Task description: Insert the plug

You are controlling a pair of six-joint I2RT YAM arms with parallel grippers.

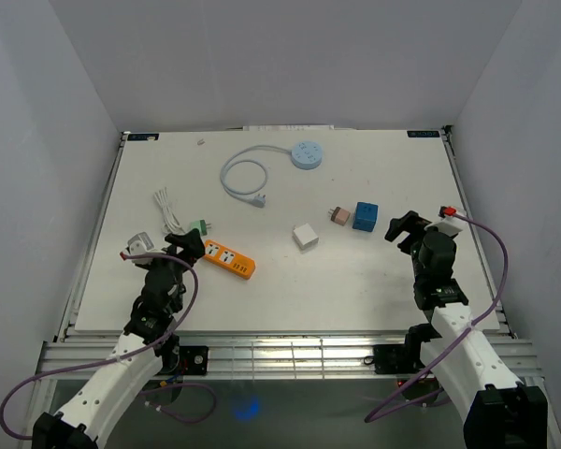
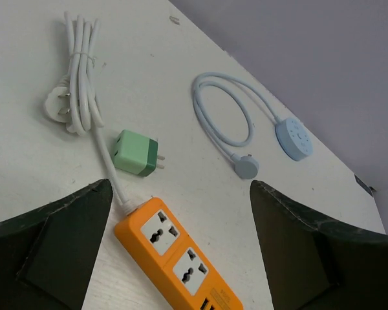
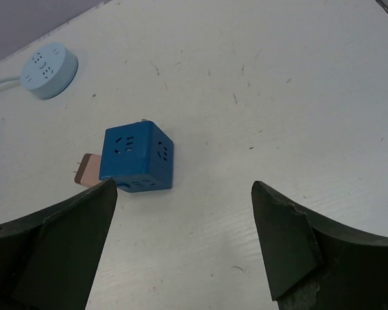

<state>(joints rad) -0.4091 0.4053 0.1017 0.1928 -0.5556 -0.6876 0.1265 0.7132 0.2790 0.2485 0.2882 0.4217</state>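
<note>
White walls close in on three sides of the white surface (image 1: 355, 281) in front of you, and both arms sit low at its near edge.

On your left, the left arm (image 1: 154, 299) hovers over the left side of the surface. Its left jaws are spread wide with nothing between them. In the wrist view, the two dark fingers (image 2: 58, 239) frame the orange power strip (image 2: 174, 258). The strip lies flat with its sockets facing up. The green plug (image 2: 136, 152) rests on the surface just beside the strip's cable end, apart from it, with its prongs pointing out sideways and not in any socket. The strip's white cable (image 2: 81, 71) runs past the plug to a tied bundle farther back.

On your right, the right arm (image 1: 439, 281) has its right jaws just as wide apart and holding nothing. Ahead of them sits the blue cube socket (image 3: 138, 158), with a small pink plug (image 3: 87, 169) just to its left.

A white cube (image 1: 305, 236) sits near the middle of the surface. The round light-blue socket (image 1: 307, 154), with its looped cord (image 1: 243, 176), lies toward the far edge
</note>
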